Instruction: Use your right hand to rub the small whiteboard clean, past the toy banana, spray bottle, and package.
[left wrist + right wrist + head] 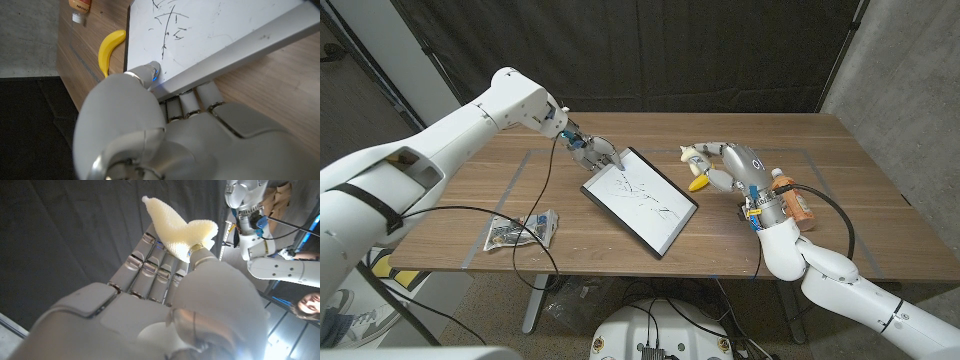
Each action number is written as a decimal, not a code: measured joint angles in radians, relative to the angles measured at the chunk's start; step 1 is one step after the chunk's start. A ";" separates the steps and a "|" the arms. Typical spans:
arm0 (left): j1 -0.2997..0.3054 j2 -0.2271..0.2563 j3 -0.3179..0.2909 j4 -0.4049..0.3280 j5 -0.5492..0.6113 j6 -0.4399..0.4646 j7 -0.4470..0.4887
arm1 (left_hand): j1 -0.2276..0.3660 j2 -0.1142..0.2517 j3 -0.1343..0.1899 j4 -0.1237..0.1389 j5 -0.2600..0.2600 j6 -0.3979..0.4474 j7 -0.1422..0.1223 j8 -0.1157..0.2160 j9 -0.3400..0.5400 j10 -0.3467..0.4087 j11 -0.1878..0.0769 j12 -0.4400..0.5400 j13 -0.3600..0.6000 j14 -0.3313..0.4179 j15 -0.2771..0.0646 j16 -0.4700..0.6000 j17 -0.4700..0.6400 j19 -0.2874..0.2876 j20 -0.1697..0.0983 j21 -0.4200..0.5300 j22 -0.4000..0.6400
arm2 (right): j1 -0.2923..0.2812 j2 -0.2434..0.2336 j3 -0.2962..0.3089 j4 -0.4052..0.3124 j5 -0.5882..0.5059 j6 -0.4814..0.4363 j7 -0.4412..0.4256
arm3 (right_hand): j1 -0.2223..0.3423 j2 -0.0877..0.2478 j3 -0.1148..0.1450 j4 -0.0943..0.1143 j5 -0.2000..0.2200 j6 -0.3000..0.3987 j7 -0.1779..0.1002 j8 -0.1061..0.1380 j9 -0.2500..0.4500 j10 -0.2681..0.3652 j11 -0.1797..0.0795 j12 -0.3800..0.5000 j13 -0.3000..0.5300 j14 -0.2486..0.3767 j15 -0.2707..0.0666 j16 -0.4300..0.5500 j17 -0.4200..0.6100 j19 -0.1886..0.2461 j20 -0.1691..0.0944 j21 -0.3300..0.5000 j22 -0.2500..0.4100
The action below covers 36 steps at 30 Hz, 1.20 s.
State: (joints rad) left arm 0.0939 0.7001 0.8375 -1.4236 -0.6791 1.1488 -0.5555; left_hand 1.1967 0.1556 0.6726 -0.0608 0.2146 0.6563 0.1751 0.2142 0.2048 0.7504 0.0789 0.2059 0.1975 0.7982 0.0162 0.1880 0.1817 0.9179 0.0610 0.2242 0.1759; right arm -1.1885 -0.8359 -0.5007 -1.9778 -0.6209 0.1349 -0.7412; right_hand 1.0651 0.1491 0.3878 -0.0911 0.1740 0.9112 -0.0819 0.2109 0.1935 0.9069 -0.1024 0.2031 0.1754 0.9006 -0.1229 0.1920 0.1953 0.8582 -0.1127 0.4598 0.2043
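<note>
The small whiteboard (642, 198) lies at the table's middle, turned diagonally, with black scribbles on it. My left hand (592, 152) grips its far left corner; in the left wrist view the thumb presses on the board's (225, 25) face and the fingers (200, 97) go under its edge. My right hand (735, 168) is raised to the right of the board and pinches a pale yellow cloth (692, 154), which shows held at the fingertips (180, 227). The toy banana (699, 182) lies just below that hand.
An orange spray bottle (790, 196) lies on its side at the right, behind my right wrist. A crumpled package (523, 231) sits near the front left edge. Cables hang over the table's front.
</note>
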 measured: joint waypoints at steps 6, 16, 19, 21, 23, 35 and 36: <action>0.005 0.009 -0.002 -0.018 -0.009 0.014 0.007 | 0.000 0.000 0.001 -0.001 0.000 0.000 0.000 0.000 0.000 0.000 0.000 0.000 0.000 0.000 0.000 0.000 0.000 0.000 0.000 0.000 0.000 | 0.009 0.020 -0.021 0.028 -0.084 0.044 -0.020 | 0.000 0.000 0.000 0.000 0.000 0.002 0.002 -0.001 0.000 0.000 0.000 0.000 0.000 0.000 0.000 0.000 0.000 0.000 0.000 0.000 0.000; 0.010 0.034 -0.007 -0.054 -0.022 0.035 0.016 | -0.006 0.006 0.007 -0.002 -0.003 0.003 0.004 -0.004 0.000 0.000 0.000 0.000 0.000 0.005 0.005 0.000 0.000 0.000 0.000 0.000 0.000 | 0.042 0.061 -0.079 0.091 -0.209 0.069 -0.056 | 0.001 -0.002 0.000 0.000 -0.001 0.006 -0.002 -0.003 0.000 0.019 -0.019 -0.003 -0.001 0.000 0.000 0.005 0.000 0.000 0.000 0.008 0.000; 0.011 0.039 -0.008 -0.061 -0.025 0.037 0.017 | -0.007 0.007 0.008 -0.003 -0.003 0.003 0.004 -0.004 0.000 0.000 0.000 0.000 0.000 0.005 0.005 0.000 0.000 0.000 0.000 0.000 0.000 | 0.052 0.071 -0.094 0.109 -0.226 0.073 -0.064 | 0.001 -0.001 0.003 -0.003 -0.001 0.006 -0.002 -0.005 0.000 0.020 -0.020 0.001 -0.001 0.002 0.002 0.005 -0.002 0.000 0.000 0.008 0.000; 0.011 0.044 -0.008 -0.067 -0.026 0.038 0.018 | -0.007 0.007 0.008 -0.003 -0.003 0.003 0.004 -0.004 0.000 0.000 0.000 0.000 0.000 0.005 0.005 0.000 0.000 0.000 0.000 0.000 0.000 | 0.065 0.081 -0.113 0.127 -0.243 0.077 -0.071 | 0.001 -0.001 0.004 -0.004 -0.001 0.006 -0.002 -0.005 0.003 0.020 -0.020 0.001 -0.001 0.009 -0.001 0.005 -0.005 0.003 0.003 0.008 0.000; 0.011 0.046 -0.008 -0.070 -0.026 0.038 0.018 | -0.009 0.004 0.008 -0.003 -0.003 0.003 0.004 -0.004 0.000 0.002 -0.002 0.000 0.000 0.005 0.005 0.000 0.000 0.000 0.000 0.000 0.000 | 0.077 0.090 -0.129 0.142 -0.259 0.079 -0.077 | 0.001 -0.001 0.004 -0.004 -0.001 0.006 -0.002 -0.005 0.004 0.020 -0.020 0.001 0.000 0.010 -0.002 0.005 -0.005 0.004 0.004 0.008 0.000; -0.001 0.047 0.014 -0.060 -0.016 0.022 -0.005 | -0.015 -0.001 0.011 -0.006 -0.003 0.003 0.004 -0.004 0.000 0.002 -0.002 -0.005 0.000 0.009 0.002 0.000 0.000 0.000 0.000 0.000 0.000 | 0.118 0.127 -0.197 0.187 -0.316 0.049 -0.086 | -0.002 0.001 -0.002 -0.010 -0.001 0.009 -0.006 -0.011 0.005 0.023 -0.023 0.000 0.000 0.010 -0.002 0.005 -0.005 0.004 0.004 0.014 0.000; -0.003 0.046 0.017 -0.058 -0.015 0.020 -0.008 | -0.015 -0.001 0.011 -0.006 -0.003 0.003 0.004 -0.004 0.000 0.002 -0.002 -0.007 0.000 0.009 0.002 0.000 0.000 0.000 0.000 0.000 0.000 | 0.121 0.129 -0.201 0.189 -0.319 0.046 -0.085 | -0.002 0.001 -0.002 -0.010 -0.001 0.009 -0.006 -0.011 0.005 0.023 -0.023 0.000 -0.001 0.009 -0.002 0.005 -0.005 0.004 0.004 0.014 0.000</action>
State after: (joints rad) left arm 0.0911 0.7461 0.8542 -1.4818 -0.6939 1.1690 -0.5634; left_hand 1.1821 0.1543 0.6834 -0.0664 0.2112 0.6598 0.1790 0.2104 0.2048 0.7523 0.0771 0.1992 0.1974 0.8074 0.0179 0.1881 0.1817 0.9178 0.0608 0.2242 0.1756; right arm -1.0673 -0.7074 -0.7014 -1.7887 -0.9398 0.1809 -0.8257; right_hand 1.0630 0.1503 0.3862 -0.1009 0.1726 0.9205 -0.0879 0.2002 0.1980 0.9300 -0.1256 0.2035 0.1749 0.9101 -0.1249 0.1968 0.1905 0.8621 -0.1089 0.4735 0.2043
